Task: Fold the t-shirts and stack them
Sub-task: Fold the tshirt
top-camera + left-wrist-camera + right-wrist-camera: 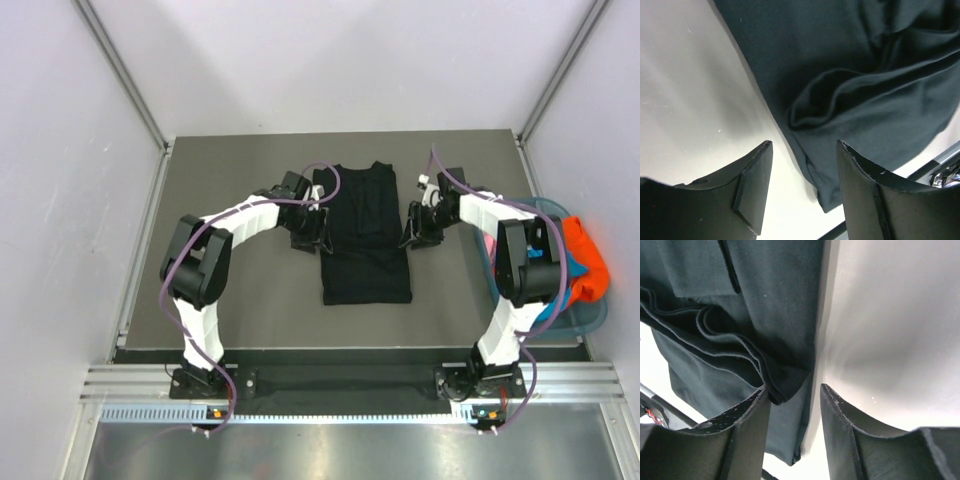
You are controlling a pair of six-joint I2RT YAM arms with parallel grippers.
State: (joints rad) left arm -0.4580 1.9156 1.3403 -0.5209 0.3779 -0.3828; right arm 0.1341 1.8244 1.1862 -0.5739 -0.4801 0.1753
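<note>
While the orange t-shirt [585, 262] sits bunched in the basket [592, 322] at the worktop's right edge, unfolded, the black t-shirt [365, 240] lies mid-worktop, its sides folded into a narrow strip and its near end already folded over crosswise. Flanking its far half, the left gripper [312, 232] and right gripper [418, 230] stand released, holding nothing.

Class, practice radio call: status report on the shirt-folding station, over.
Left gripper open, right gripper open, flanking black cloth t-shirt. Shirt flat mid-table, sides folded in. Nothing blocking; orange cloth shirt in translucent blue-green plastic basket, right edge.
</note>
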